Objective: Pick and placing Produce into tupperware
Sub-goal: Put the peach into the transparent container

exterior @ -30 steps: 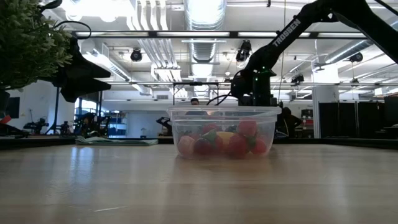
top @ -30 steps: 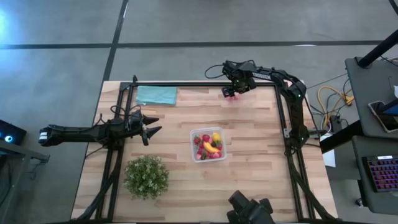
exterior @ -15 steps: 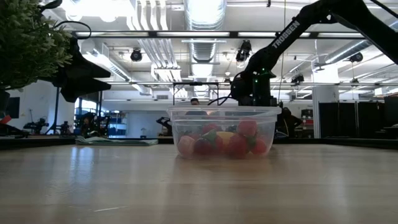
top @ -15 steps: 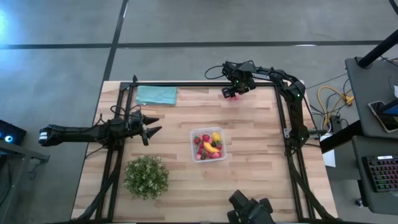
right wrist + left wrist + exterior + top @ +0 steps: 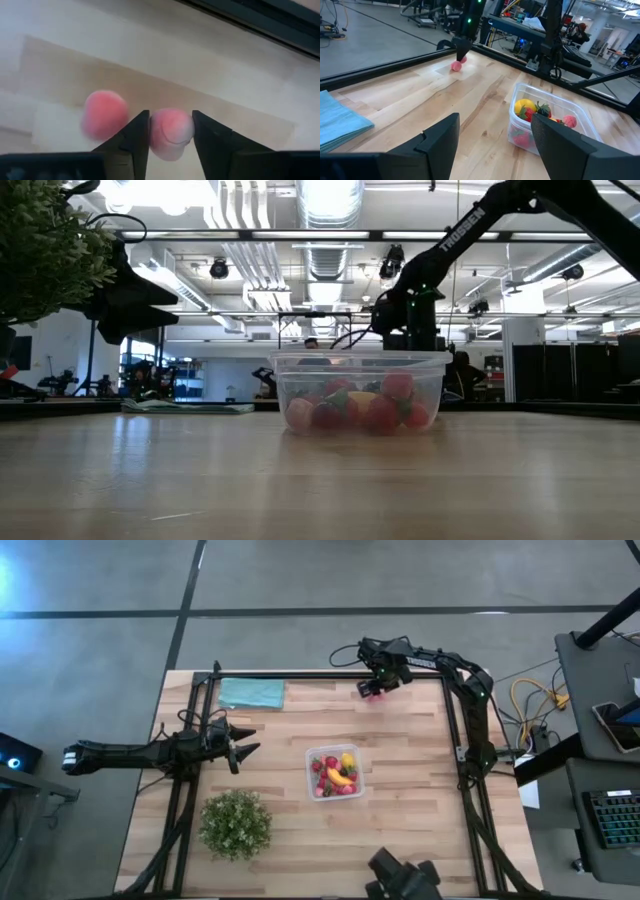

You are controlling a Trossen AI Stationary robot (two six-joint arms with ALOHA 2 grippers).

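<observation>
gripping a pink fruit [image 5: 171, 131] between closed-in fingers [image 5: 134, 136] at the bench's [image 5: 400, 830] far edge, toward the far right corner: right gripper [image 5: 372, 690], pointed down at the wood. lying just beside that catch, a second pink fruit [image 5: 104, 114], loose on the bench and outside the fingers; whether the two touch cannot be told. seen from the left wrist as two pink spots [image 5: 456, 65] under the dark tip of the right arm. sitting near the bench's middle, a little toward the right edge: clear tub [image 5: 336, 773], upright, already holding red berries [image 5: 319, 768], a banana [image 5: 339, 777] laid across them and a lemon [image 5: 348, 759] at the far side. showing at table height as a see-through tub [image 5: 360, 391] with red pieces piled on its floor, right arm standing behind it. hovering over the left edge, about halfway along it: left gripper [image 5: 243, 753], fingers [image 5: 439, 142] spread apart with nothing between them, pointed toward the tub and well apart from it. resting at the near left corner: green plant [image 5: 235, 824]. lying flat at the far left corner: teal cloth [image 5: 251, 693].
</observation>
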